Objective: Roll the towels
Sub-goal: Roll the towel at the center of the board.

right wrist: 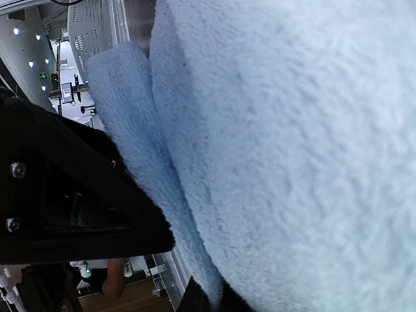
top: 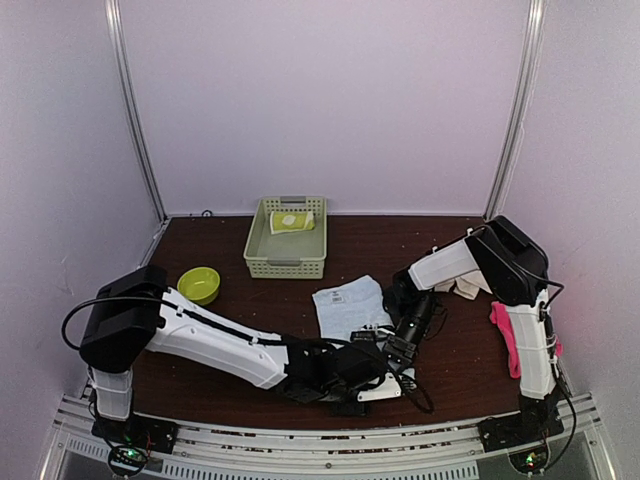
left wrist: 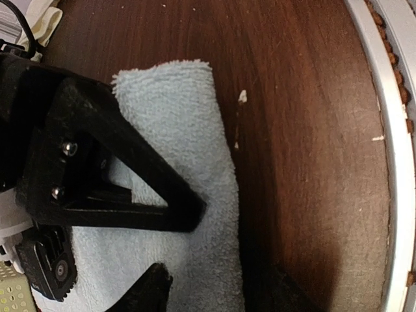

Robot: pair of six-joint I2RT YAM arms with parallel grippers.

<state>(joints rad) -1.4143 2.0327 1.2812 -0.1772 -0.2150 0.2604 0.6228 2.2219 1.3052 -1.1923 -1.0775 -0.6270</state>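
Left gripper (left wrist: 179, 250) stands open astride the blue towel's (left wrist: 188, 149) rolled edge near the worktop's (left wrist: 299, 162) front edge. The right gripper (right wrist: 185, 273) is closed, pinching the same towel. The lime towel (top: 292, 222) lies in the basket (top: 285, 268), seemingly done. The cream towel (top: 466, 289) and pink towel (top: 506, 338) lie unrolled by the right edge.

- I work inside a small booth; its back wall (top: 320, 100) is plain, pale lilac-white and evenly lit.
- The left wall (top: 50, 150) and right wall (top: 590, 130) are the same pale colour.
- A slim metal post (top: 135, 110) stands in each rear corner.
- My worktop (top: 360, 240) is dark brown wood, its grain flecked with small white specks.
- A slotted metal rail (top: 330, 440) runs along its near edge.
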